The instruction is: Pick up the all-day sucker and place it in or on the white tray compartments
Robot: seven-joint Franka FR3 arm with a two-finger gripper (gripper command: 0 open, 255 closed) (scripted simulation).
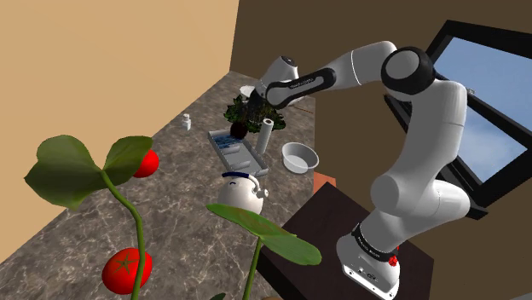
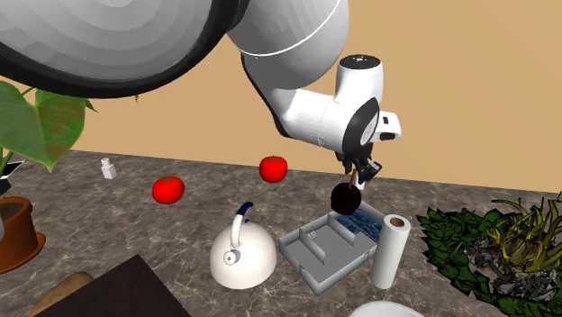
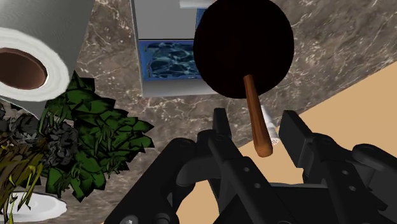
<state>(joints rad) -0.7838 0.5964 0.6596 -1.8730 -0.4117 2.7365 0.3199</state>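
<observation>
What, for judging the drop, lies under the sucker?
The grey tray, its blue-patterned compartment showing, on the marbled counter. The sucker hides what is directly beneath its dark head.

Bright, flat simulator light, even across all three views.

The tan wall (image 1: pixel 111 60) and marbled counter (image 1: pixel 183 183) are evenly lit, while the brown wall (image 1: pixel 341 34) beside the window (image 1: pixel 499 94) sits darker, with blue daylight in the panes. The white arm (image 1: pixel 426 128) has soft grey shading underneath, banded where it looms close in the second exterior view. The sucker (image 3: pixel 243 48) head shows as a solid black disc. The kettle (image 2: pixel 243 257) greys gently toward its base.
</observation>
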